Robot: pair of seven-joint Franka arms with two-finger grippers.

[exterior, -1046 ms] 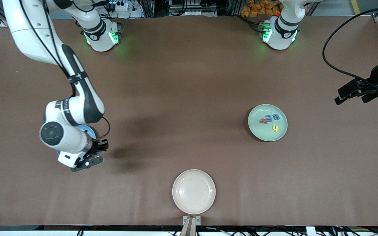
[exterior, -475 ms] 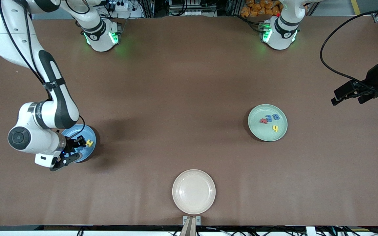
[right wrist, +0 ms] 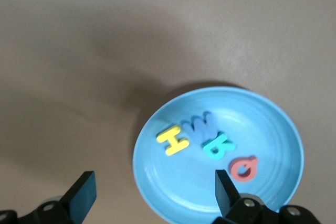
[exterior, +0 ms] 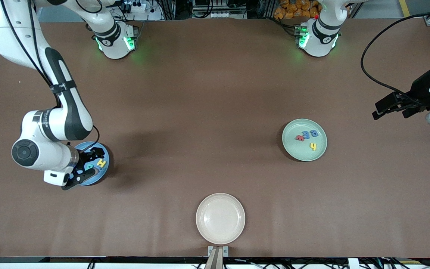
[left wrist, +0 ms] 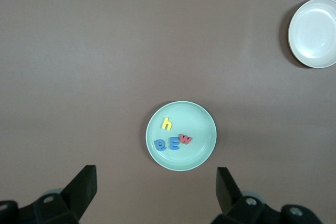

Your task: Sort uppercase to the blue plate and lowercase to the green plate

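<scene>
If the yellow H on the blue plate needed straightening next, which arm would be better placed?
Right, I think: the right end effector hangs open over the blue plate beside the yellow H, while the left end effector waits open over the table at the left arm's end.

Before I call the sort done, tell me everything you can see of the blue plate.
The blue plate is round, plain light blue, smooth and slightly glossy, with a shallow raised rim. It sits flat on the brown table toward the right arm's end. Four foam capitals lie in it: yellow H, blue W, teal R overlapping the W, and red Q. The open right gripper hangs over its edge, touching nothing.
</scene>
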